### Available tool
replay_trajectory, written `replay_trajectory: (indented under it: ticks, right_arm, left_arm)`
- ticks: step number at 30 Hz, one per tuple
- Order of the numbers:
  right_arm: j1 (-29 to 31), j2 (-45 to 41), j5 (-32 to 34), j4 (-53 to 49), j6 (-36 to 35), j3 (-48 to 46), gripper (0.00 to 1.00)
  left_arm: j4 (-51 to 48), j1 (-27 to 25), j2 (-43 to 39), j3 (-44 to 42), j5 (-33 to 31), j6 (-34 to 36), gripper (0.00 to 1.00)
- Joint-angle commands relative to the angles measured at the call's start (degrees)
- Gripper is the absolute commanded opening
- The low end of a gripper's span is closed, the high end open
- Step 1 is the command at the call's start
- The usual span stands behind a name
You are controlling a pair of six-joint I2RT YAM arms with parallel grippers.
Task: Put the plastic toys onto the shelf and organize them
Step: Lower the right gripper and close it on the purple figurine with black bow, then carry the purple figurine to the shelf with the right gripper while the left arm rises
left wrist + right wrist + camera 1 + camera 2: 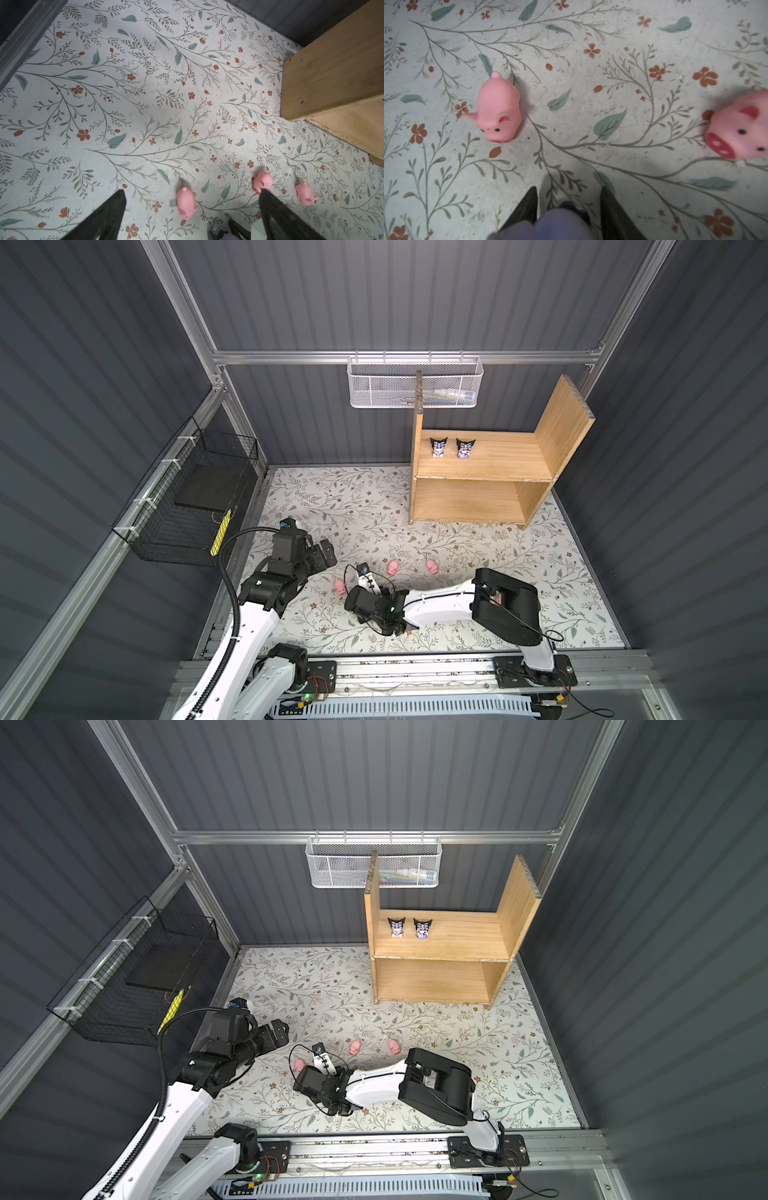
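Note:
Two black-hooded figurines (438, 447) (465, 448) stand at the left of the wooden shelf's (498, 464) upper level. Three pink pigs lie on the floral mat: one (340, 585) by my right wrist, two (392, 567) (432, 566) further right. My right gripper (359, 605) reaches left and points down, its tips hidden in both top views. In the right wrist view it (568, 192) is closing on a lavender-hooded figurine (560, 224). My left gripper (191, 189) hangs open above the mat, a pig (187, 202) below and between its fingers.
A white mesh basket (413, 381) hangs on the back rail, partly behind the shelf's left board. A black wire basket (195, 506) is fixed to the left wall. The shelf's lower level (465, 499) holds nothing. The metal base rail (415, 668) runs along the front.

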Motion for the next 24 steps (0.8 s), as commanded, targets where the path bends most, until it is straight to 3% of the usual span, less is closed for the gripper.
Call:
replay_trajectory:
  ticks: [1,8,15,24]
  right_arm:
    - [-0.24,2.05,-0.13,-2.09,0.33,0.85,0.39]
    - [-0.44,0.92,-0.44,-2.46,-2.61,0.45,0.28]
    - [-0.44,-5.92,-2.72,-3.77,-9.92,-2.40,0.25]
    - [-4.87,-18.01,-7.18,-15.07,-21.37,-2.88,0.23]
  left_arm:
    - [0.04,0.46,-0.99,0.17,0.61,0.93,0.99]
    - [-0.46,0.45,-0.77,0.48,0.52,1.05,1.00]
    - [-0.16,0.44,-0.23,0.89,1.96,1.28,0.99]
    - [1.67,0.45,0.79,1.43,9.17,3.41,1.00]
